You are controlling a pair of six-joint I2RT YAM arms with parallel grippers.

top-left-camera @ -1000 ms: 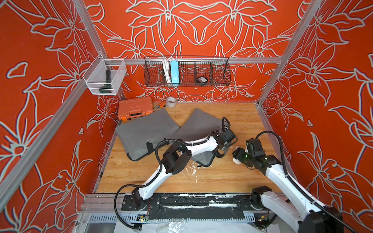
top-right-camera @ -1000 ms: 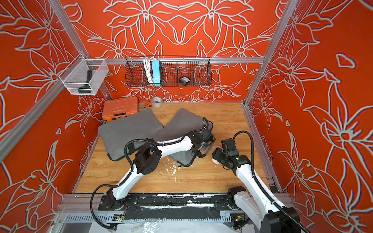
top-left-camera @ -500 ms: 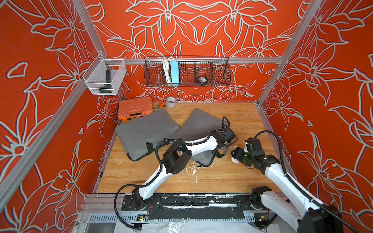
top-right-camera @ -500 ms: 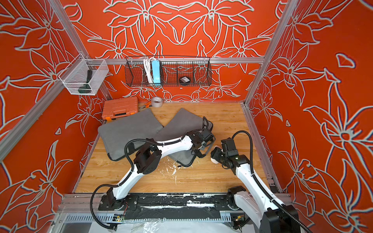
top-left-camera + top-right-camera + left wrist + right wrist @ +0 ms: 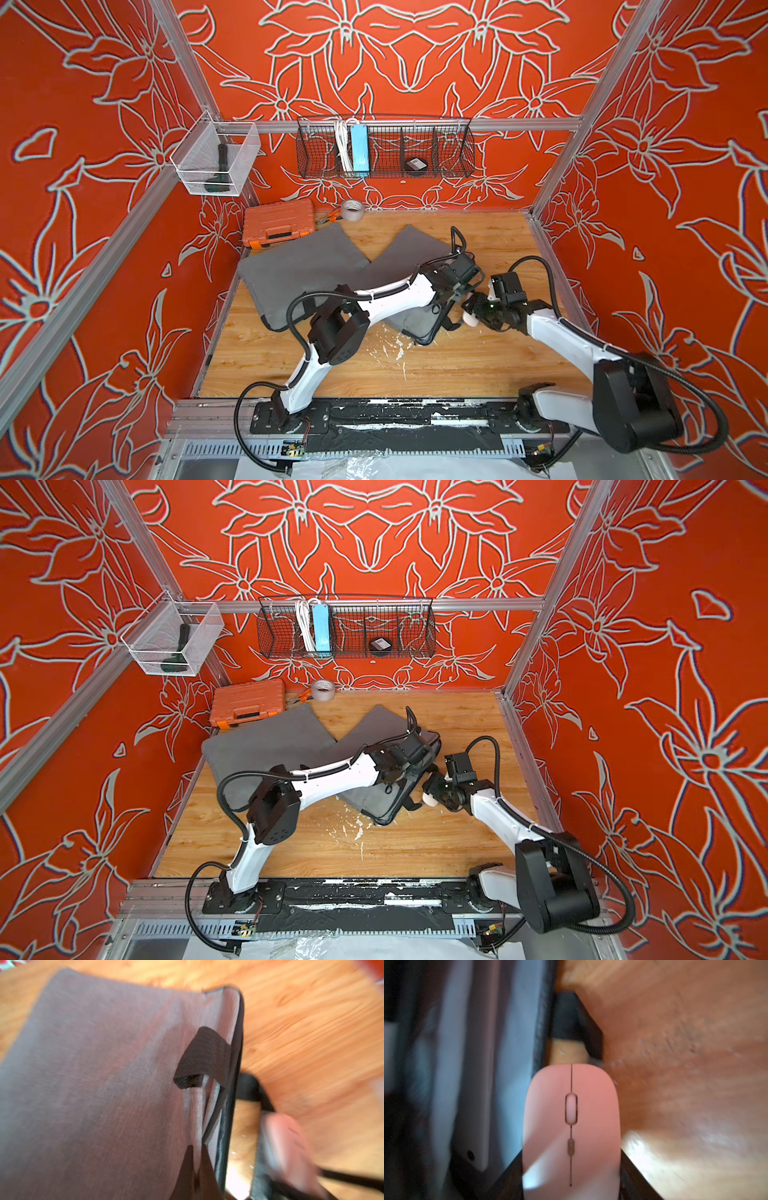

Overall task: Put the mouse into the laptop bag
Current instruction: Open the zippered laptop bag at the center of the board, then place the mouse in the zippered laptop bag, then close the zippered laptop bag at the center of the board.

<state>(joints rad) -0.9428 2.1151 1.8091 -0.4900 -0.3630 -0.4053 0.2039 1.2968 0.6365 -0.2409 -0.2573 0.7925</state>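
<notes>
The grey laptop bag (image 5: 409,257) (image 5: 374,729) lies on the wooden table, its black-edged open side facing my right arm. My left gripper (image 5: 451,297) (image 5: 405,773) is shut on the bag's upper fabric edge; in the left wrist view the left gripper (image 5: 198,1157) pinches grey cloth beside a black handle (image 5: 205,1059). My right gripper (image 5: 473,309) (image 5: 432,789) is shut on the pale pink mouse (image 5: 471,319) (image 5: 429,800), just off the bag's open side. In the right wrist view the mouse (image 5: 571,1115) sits between the right gripper's (image 5: 571,1159) black fingers, nose toward the bag's rim.
A second grey bag (image 5: 299,266) lies to the left, partly under the first. An orange tool case (image 5: 277,223) and a tape roll (image 5: 352,210) sit at the back. A wire basket (image 5: 384,147) and a white mesh bin (image 5: 214,160) hang on the walls.
My left gripper has closed on the bag's edge. My right gripper has carried the mouse a little to the left, closer to the bag's open side.
</notes>
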